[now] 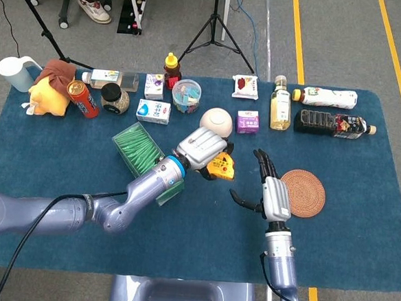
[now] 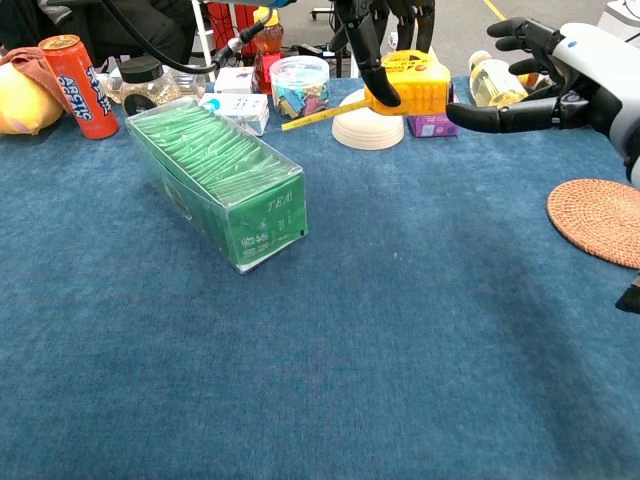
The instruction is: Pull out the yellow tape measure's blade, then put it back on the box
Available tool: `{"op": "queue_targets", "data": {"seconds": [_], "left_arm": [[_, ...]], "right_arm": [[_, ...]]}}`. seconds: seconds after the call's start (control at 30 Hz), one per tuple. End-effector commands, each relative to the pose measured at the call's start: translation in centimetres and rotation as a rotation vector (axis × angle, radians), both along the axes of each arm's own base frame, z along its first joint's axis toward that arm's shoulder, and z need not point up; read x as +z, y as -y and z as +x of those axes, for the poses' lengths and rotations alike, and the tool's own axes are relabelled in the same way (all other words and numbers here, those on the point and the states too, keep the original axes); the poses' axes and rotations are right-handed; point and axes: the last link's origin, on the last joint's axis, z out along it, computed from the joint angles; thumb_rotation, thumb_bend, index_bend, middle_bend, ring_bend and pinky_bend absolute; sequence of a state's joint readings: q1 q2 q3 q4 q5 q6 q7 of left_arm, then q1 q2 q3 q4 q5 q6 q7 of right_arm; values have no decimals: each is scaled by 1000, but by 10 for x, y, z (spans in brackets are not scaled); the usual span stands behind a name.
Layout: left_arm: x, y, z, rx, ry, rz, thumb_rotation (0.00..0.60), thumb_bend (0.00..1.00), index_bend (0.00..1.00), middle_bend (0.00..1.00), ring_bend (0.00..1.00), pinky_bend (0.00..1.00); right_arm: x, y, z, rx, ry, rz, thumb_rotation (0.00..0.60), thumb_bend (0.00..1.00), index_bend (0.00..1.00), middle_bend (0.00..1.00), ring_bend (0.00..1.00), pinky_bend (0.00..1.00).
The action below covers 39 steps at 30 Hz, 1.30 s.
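**Tape measure held in the air between two hands**

The left hand [image 1: 202, 148] gripped the yellow tape measure [image 1: 221, 167] from the side and held it clear of the blue surface [image 1: 201, 240], to the right of the green tea box [image 1: 146, 162] and in front of the white bowl [image 1: 216, 119]. In the chest view the tape measure [image 2: 414, 84] hung above that bowl [image 2: 366, 131], with dark fingers [image 2: 372, 55] wrapped down over its left face. Its case sat roughly level, its long axis running left to right. A short length of yellow blade [image 2: 322, 111] stuck out of the left end and slanted down and to the left, toward the small boxes at the back of the surface.

The right hand [image 1: 266, 191] hovered just right of the tape measure, holding nothing, fingers spread and the thumb stretched toward the case. In the chest view the right hand [image 2: 553, 75] reached in from the right with one long finger [image 2: 495, 118] pointing at the case's right end; whether it touched could not be told.

The tea box lay on the surface with its long axis running from the back left to the front right. A round woven coaster [image 1: 302, 192] lay just right of the right hand
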<state>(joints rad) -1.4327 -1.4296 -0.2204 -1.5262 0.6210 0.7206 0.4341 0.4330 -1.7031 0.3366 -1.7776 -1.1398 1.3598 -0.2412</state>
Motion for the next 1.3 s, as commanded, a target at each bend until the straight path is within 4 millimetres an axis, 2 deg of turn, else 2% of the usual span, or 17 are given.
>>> {"op": "queue_targets", "data": {"seconds": [0.03,0.53,1.03,1.3], "left_arm": [[-3,0,2,4,1,0,600,349,632,483,462,633],[-11,2,12,15,18,-12,600,350,632,483,464,634],[-9,-1,6,28,-2,-26,600,350,632,483,464,634],[-10,1,3,26,-16,-39,600,349,632,483,464,633]], "right_arm": [[-1,2,2,0,-2,0,406,255,0,38,86,220],[-9,11,7,-28,-9,-9,404,255,0,36,86,220],[-11,15,4,-45,-8,-8,405,255,0,36,86,220],[-12,17,3,-55,-8,-11,405,291,0,37,88,220]]}}
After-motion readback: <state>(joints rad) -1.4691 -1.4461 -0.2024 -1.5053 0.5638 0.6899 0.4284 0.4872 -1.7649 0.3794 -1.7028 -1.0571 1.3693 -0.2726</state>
